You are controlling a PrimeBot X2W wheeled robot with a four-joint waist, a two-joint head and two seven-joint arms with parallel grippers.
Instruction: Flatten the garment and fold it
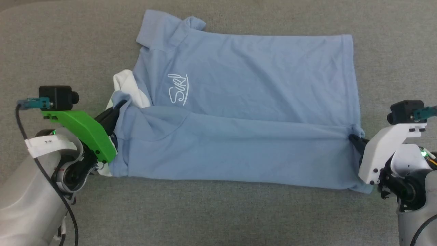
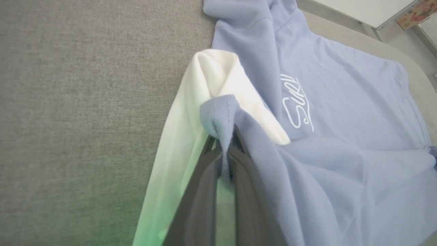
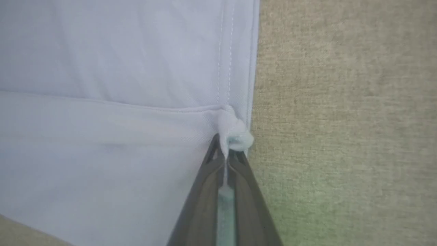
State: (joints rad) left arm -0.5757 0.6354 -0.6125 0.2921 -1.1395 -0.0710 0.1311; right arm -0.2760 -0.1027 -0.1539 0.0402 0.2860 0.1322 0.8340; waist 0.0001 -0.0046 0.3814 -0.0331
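we clamp left gripper on garment edge at 9 o'clock, right gripper pinched on its edge at 3 o'clock, near half folded over

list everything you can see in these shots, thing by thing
garment: 1, light blue, spread on the surface, with its near part lying over its body
script logo: 1, white, on the garment's chest, toward the left
fabric patch: 1, white, at the garment's left end, beside the collar
surface: 1, grey woven cloth, under the garment
pale slab: 1, white, beyond the surface's edge in the left wrist view; I can't tell what it is
left gripper: 1, dark, jaws shut on the garment's left end
right gripper: 1, dark, jaws shut on the garment's right hem corner
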